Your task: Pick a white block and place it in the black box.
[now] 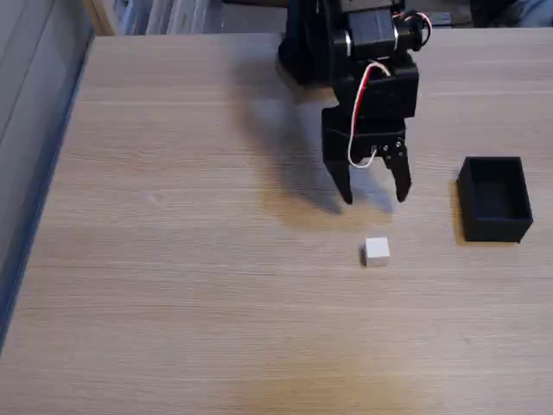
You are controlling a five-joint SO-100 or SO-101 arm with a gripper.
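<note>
A desk-top workspace, most likely an office or study corner.

The fixed view looks down on a wide tabletop [190, 259] in pale wood-grain laminate, smooth and tidy, the sort of surface an office desk has. Along the left edge runs a grey-blue strip [34, 173], perhaps a wall panel or partition, though it is hard to tell which. At the top left a light wooden frame [104, 15] leans in, with what looks like stacked pale sheets or files [164, 13] behind it, too blurred to name for sure. A small black robot arm [363, 60] with red and white wires stands on the desk's far side, giving the spot a hobby-bench feel. Lighting is soft and indoor.
</note>
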